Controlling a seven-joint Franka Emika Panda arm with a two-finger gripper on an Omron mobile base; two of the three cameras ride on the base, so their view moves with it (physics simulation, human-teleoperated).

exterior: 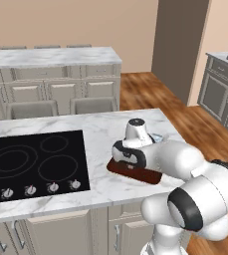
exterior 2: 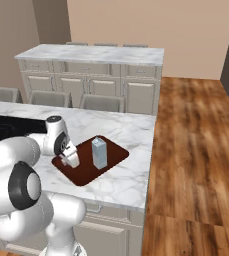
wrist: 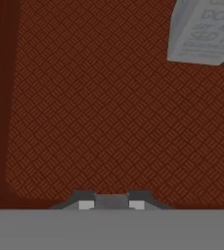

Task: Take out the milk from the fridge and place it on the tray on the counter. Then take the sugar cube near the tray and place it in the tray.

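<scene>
The gripper [exterior 2: 70, 159] hung low over the near-left part of the tray [exterior 2: 117, 151], pointed down at its woven reddish-brown floor. In the hand view the two dark fingertips [wrist: 86, 203] stood close together at the bottom edge with something pale grey between them, but whether that was the sugar cube or part of the hand could not be told, nor whether the jaws were closed on anything.

Just beside the gripper, toward the tray's middle, the milk [exterior 2: 99, 152] stood upright on the tray floor, its printed side showing at the upper right of the hand view [wrist: 206, 31].

The tray lay on the counter [exterior 2: 131, 130] near the island's right end, a little apart from the black cooktop [exterior: 33, 159] with its row of knobs [exterior: 52, 187] along the front edge.

Beyond the island stood a second marbled counter [exterior 2: 93, 52] over pale cabinets, and wooden flooring [exterior 2: 196, 150] ran along the right side.
</scene>
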